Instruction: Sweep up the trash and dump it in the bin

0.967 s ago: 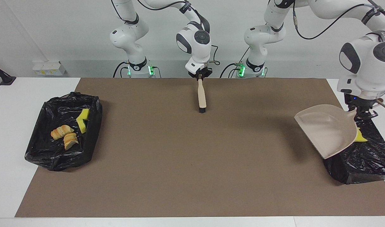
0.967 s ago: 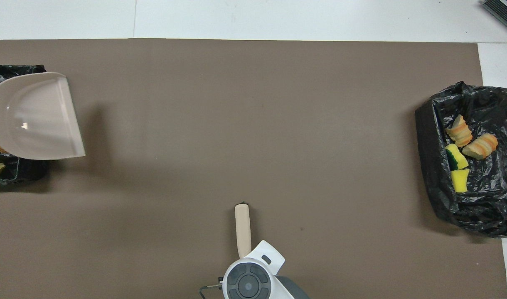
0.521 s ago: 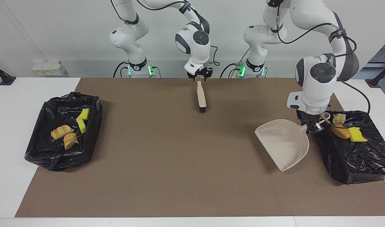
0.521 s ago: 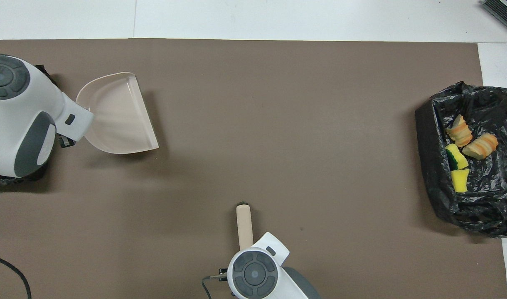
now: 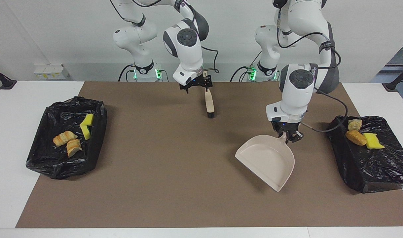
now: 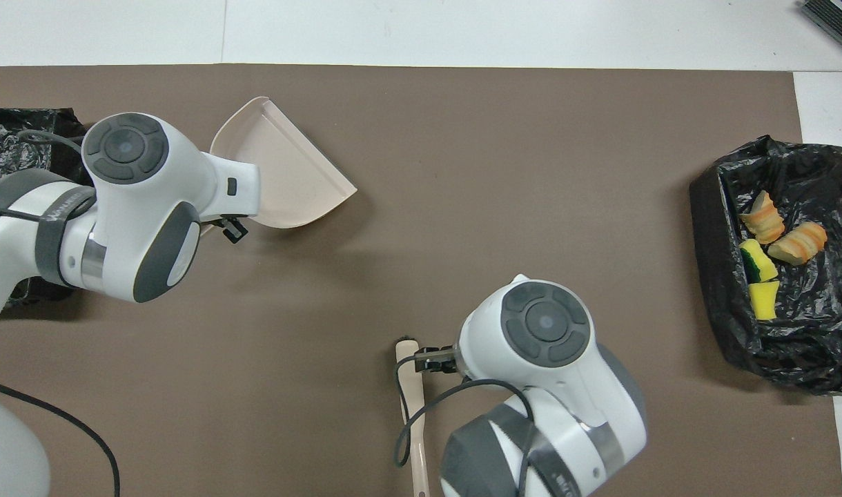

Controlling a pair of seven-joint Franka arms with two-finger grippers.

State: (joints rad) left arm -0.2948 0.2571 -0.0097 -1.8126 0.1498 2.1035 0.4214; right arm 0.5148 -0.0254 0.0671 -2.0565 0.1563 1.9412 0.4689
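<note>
My left gripper [image 5: 285, 136] is shut on the handle of the beige dustpan [image 5: 266, 162], which hangs tilted and empty low over the brown mat; the pan also shows in the overhead view [image 6: 283, 172]. My right gripper [image 5: 197, 86] is open, raised beside the beige brush [image 5: 209, 104], which lies on the mat [image 6: 410, 407]. The trash lies in two black-lined bins. One bin [image 5: 66, 165] holds bread pieces [image 5: 65, 137] and yellow sponge [image 5: 87, 127]. The other [image 5: 370, 172] holds bread [image 5: 355, 137] and a sponge [image 5: 373, 141].
The bin at the right arm's end [image 6: 711, 207] sits on the mat's edge. The bin at the left arm's end [image 6: 21, 131] is mostly hidden by the left arm in the overhead view. White table surrounds the mat [image 5: 175, 185].
The left arm carried the dustpan from over the bin at its end down toward the mat's middle. The right gripper let go of the brush and moved aside; the brush stayed.
</note>
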